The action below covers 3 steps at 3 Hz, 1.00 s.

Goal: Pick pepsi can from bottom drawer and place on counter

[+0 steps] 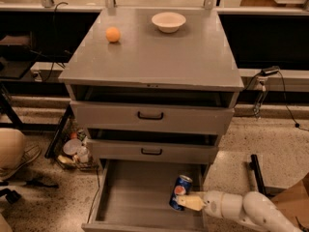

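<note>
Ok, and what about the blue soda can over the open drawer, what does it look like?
The pepsi can is small and dark blue, with a round red, white and blue logo and a silver top. It looks like shiny metal. It leans over, top tipped up and to the right, not standing straight. It is held up over the bottom drawer, near the right side. The gripper reaches in from the right and presses against the can's lower end.
</note>
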### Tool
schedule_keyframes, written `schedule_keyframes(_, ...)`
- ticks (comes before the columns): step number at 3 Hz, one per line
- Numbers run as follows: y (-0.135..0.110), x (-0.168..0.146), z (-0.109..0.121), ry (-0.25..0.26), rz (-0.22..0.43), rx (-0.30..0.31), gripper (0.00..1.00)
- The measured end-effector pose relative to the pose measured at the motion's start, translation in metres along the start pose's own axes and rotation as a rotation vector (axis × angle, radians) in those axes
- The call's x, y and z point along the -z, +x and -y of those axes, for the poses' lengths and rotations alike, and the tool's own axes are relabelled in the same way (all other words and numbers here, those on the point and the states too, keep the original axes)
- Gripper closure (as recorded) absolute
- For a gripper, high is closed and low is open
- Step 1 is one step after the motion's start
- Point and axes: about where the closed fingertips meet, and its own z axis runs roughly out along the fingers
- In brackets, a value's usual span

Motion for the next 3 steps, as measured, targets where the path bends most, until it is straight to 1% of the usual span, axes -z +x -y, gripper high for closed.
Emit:
schedule_keyframes(1,-0.007,0.038,-0.034,0.045,0.064,0.172,1.00)
schedule_keyframes(2,-0.023,0.073,-0.071,0.103,0.156,0.326,1.00)
schedule_keyframes(3,-0.023,0.073,-0.071,0.103,0.156,0.327,1.00)
